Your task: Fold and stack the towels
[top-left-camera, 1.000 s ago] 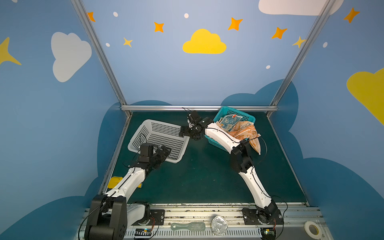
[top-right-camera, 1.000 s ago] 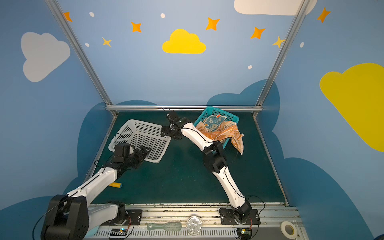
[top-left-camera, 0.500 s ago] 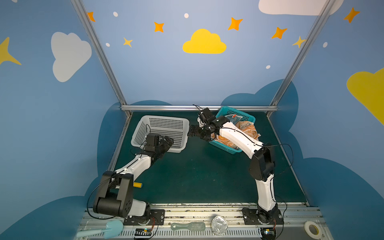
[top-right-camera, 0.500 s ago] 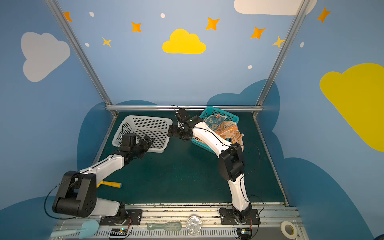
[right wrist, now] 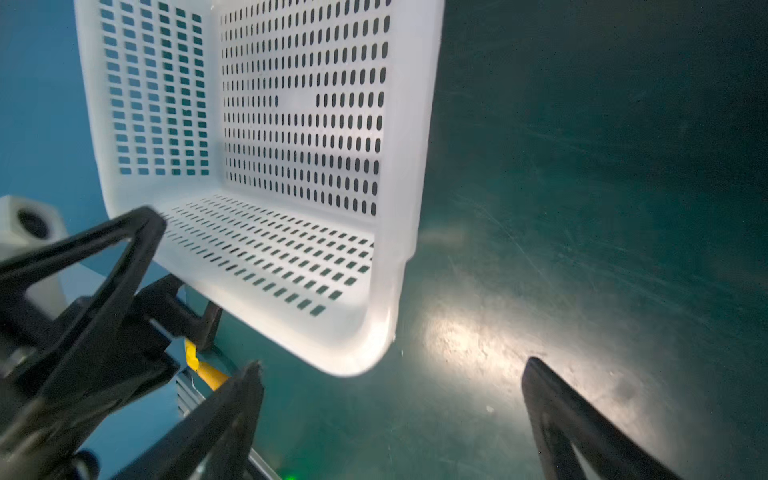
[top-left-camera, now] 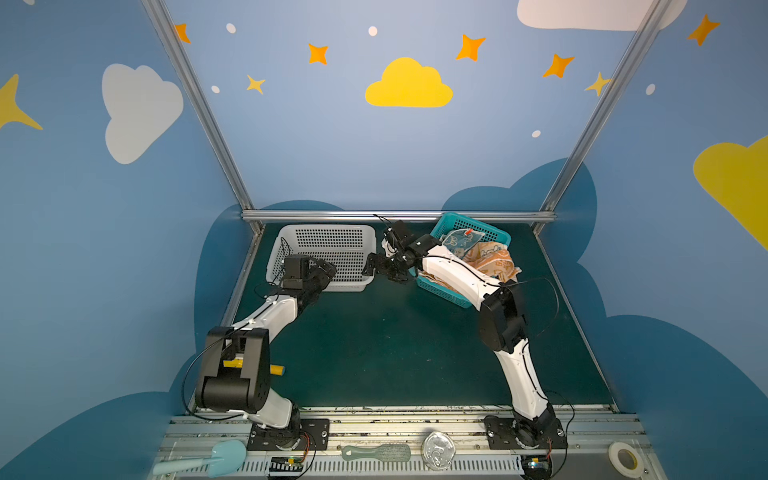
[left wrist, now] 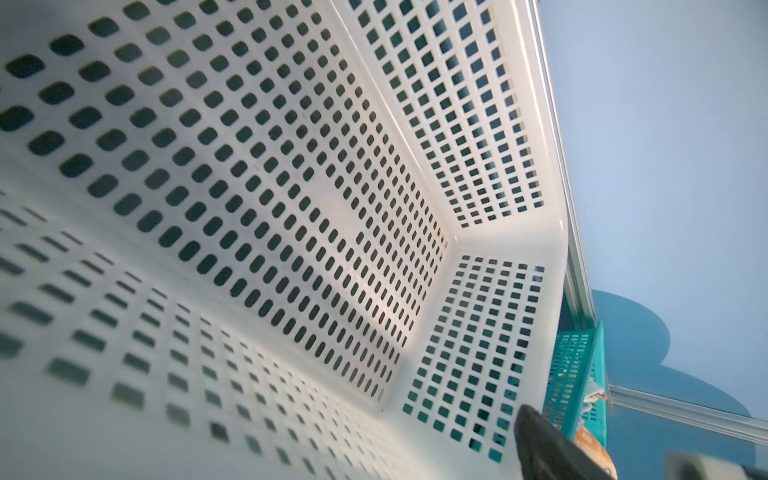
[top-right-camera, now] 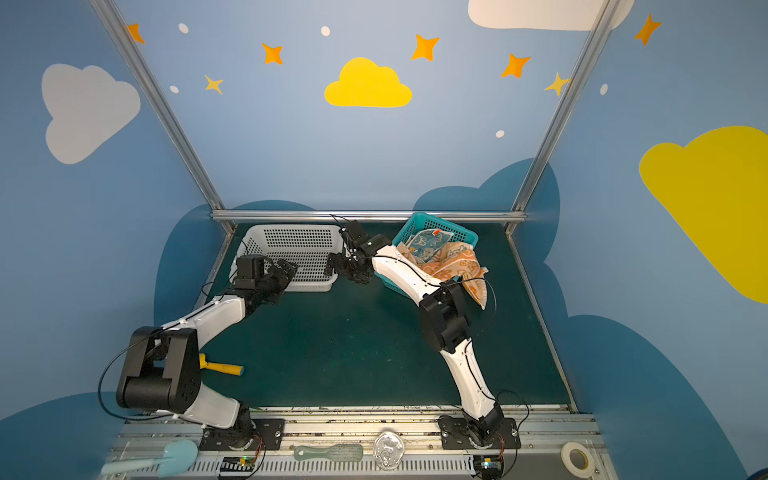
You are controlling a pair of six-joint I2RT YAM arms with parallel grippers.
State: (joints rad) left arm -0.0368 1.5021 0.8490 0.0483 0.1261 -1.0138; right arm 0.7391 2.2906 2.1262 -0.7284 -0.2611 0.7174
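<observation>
Left claw [top-left-camera: 327,269], right claw [top-left-camera: 379,271] splayed, empty

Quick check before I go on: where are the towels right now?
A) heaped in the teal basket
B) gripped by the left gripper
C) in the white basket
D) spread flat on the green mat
A: the towels lie crumpled in the teal basket, with one orange edge hanging over its rim, while the white basket shows only bare mesh.

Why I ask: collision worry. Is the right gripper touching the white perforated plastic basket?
Apart: the right wrist view shows green mat between the white basket and both fingertips of the right gripper.
</observation>
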